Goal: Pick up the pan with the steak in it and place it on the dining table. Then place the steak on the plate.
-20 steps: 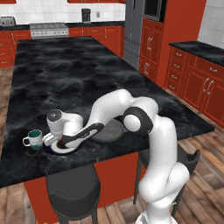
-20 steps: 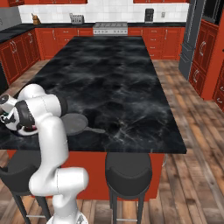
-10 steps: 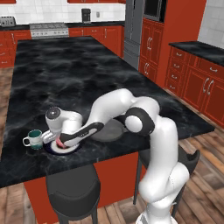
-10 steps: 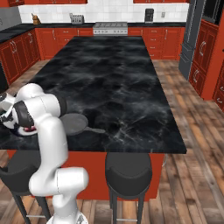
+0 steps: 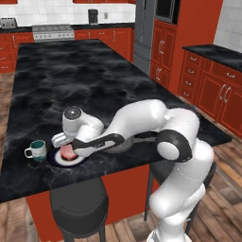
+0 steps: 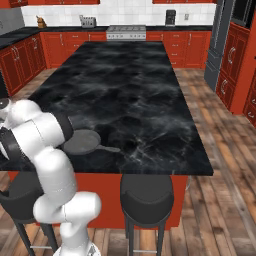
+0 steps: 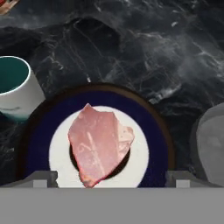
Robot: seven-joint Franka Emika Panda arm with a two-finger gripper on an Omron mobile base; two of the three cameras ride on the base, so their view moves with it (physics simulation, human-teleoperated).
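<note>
The small pink-red raw steak [image 7: 100, 144] lies flat across the middle of the round plate with a navy rim and white ring [image 7: 148, 127], covering most of its dark centre, so the second half of the task looks done. The two-finger gripper [image 5: 66, 147] hovers just above it with its jaws spread wide and nothing between them; in the hand view the steak sits between the two tips, touching neither. The plate rests near the front left corner of the long black marble dining table [image 5: 85, 80]. Just to its left stands a small white mug with a teal inside [image 7: 13, 92], close enough that the arm should lift straight up. The round dark grey frying pan [image 6: 82, 141] sits empty on the table just right of the plate.
</note>
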